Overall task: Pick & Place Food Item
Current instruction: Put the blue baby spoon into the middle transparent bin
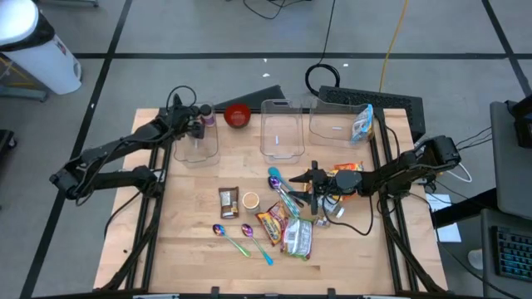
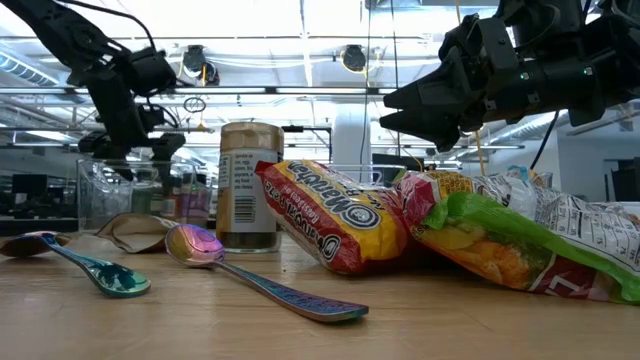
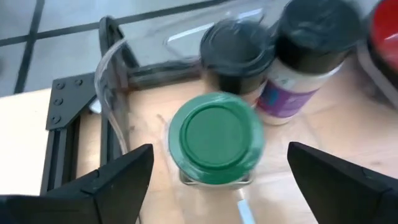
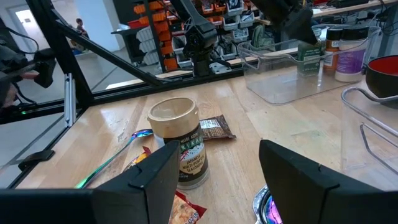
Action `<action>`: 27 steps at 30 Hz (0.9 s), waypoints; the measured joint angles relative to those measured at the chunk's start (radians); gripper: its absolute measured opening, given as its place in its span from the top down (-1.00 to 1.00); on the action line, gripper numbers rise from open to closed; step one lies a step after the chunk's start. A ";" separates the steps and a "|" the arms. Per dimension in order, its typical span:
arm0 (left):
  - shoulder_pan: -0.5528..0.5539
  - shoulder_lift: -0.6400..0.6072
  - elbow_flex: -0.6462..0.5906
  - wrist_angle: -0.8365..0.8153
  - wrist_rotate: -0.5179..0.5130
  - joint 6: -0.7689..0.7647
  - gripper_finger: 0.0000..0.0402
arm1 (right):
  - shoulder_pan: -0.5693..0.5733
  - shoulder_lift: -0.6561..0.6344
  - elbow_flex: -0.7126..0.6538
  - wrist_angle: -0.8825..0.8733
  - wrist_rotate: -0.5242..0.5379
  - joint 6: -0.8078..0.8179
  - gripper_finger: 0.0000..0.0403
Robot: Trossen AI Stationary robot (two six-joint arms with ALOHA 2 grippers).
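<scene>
A pale wooden counter (image 1: 191,249) stands on a grey floor (image 1: 208,33) crossed by dark tape lines. A white cylindrical bin (image 1: 37,46) sits far left on the floor, a coiled black cable (image 1: 326,76) and a yellow cord (image 1: 392,37) lie beyond the counter's far edge, and a keyboard (image 1: 509,249) shows near right. In the level view, the room behind is a workshop with a glazed partition on metal rails (image 2: 250,92), bright ceiling lights (image 2: 300,20) and cluttered shelving; in the right wrist view, orange bins (image 4: 155,28) stand on racks far off
</scene>
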 joint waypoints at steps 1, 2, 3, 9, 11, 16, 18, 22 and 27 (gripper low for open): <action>-0.004 -0.015 0.000 0.000 0.013 0.000 -0.90 | 0.000 0.000 0.000 0.000 0.000 0.000 -0.05; -0.007 -0.032 0.000 -0.001 0.028 0.000 -0.90 | 0.000 0.000 0.000 0.000 0.000 0.000 -0.05; -0.011 -0.051 0.000 0.000 0.042 0.001 -0.90 | 0.000 0.000 0.000 0.000 0.000 0.000 -0.05; -0.039 -0.170 0.001 0.005 0.149 0.033 -0.84 | 0.000 0.000 0.000 0.000 0.000 0.000 -0.05; -0.053 -0.210 0.001 0.017 0.179 0.042 -0.81 | 0.000 0.000 0.000 0.000 0.000 -0.004 -0.05; -0.090 -0.304 0.001 0.083 0.218 0.088 -0.74 | -0.002 0.000 0.000 0.001 0.002 -0.019 -0.05; -0.109 -0.332 0.001 0.125 0.256 0.104 -0.72 | -0.002 0.000 0.000 0.003 0.019 -0.019 -0.05; -0.155 -0.352 0.002 0.224 0.469 0.136 -0.69 | -0.010 0.000 0.000 0.017 0.024 -0.019 -0.05; -0.240 -0.315 0.002 0.267 0.682 0.158 -0.72 | -0.032 0.000 0.000 0.055 0.023 -0.019 -0.05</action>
